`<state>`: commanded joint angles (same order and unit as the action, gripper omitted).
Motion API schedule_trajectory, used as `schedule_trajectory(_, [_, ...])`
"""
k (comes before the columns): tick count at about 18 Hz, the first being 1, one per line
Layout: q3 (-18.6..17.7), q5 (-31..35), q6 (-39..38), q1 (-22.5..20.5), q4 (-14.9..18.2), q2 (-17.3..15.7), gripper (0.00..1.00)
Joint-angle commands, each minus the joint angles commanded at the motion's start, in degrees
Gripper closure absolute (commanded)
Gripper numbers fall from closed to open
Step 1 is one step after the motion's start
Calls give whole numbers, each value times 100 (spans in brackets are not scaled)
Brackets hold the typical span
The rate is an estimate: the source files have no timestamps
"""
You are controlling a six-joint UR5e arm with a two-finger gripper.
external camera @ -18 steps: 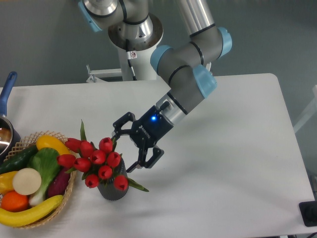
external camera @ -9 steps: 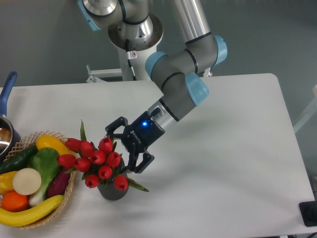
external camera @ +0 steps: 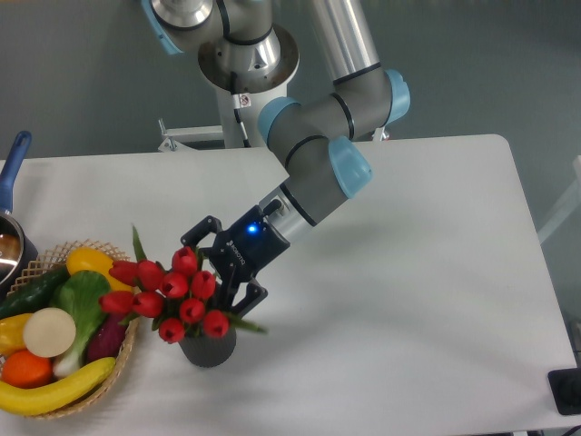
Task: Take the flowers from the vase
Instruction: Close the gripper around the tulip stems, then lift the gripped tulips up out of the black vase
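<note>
At the far left of the surface (external camera: 408, 300) you see a blue handle of a pan (external camera: 13, 163), and beside it the wicker basket (external camera: 113, 377) with fruit and vegetables. Just to the right of the basket stands the vase (external camera: 208, 349), dark and small, and the flowers (external camera: 168, 292) are in it, their red buds spreading wider than the vase mouth and leaning partly over the basket rim.

The flowers look light, so weight is not a problem for you. I judge the buds and leaves soft and easy to crush, and the stems thin and perhaps slippery. The best place to hold is the bundle of stems just above the vase mouth, below the buds, where they are gathered together. The vase is small and may tip or come up with the stems, so a straight upward pull is safer.

To the right, the gripper (external camera: 216, 272) is at the right side of the bunch, touching or almost touching the buds. The fingers (external camera: 251, 296) are spread apart and grasp nothing: one reaches over the upper buds, the other is low near the leaves. The stems lie between and a little below them, mostly hidden by the buds.
</note>
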<state>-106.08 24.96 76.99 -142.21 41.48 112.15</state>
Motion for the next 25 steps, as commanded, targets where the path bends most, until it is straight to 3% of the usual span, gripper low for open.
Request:
schedule_trajectory(13, [-9, -26, -35, -9, 0, -17, 67])
schedule_trajectory(22, [-18, -140, -114, -141, 0, -88, 66])
schedule_trajectory(25, [-9, -272, -491, -219, 0, -350, 66])
